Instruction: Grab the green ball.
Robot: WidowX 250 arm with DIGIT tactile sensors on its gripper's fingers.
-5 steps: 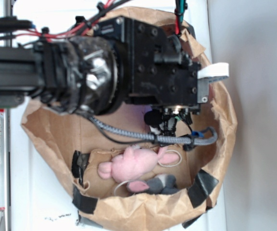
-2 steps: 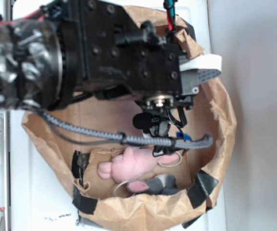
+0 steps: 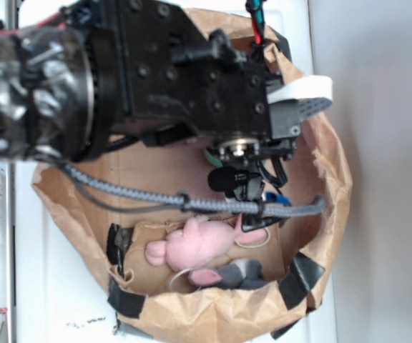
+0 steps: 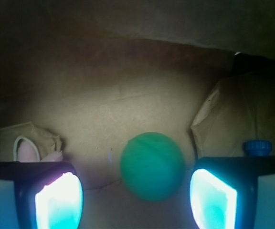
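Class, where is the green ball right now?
In the wrist view, the green ball lies on the bag's brown floor, between the tool's open fingers, nearer the right one.

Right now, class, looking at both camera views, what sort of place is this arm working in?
Probably a robot test rig, not a home: a brown paper bag taped open as a bin on a white surface, holding a pink plush toy and a green ball, with the open claw straddling the ball.
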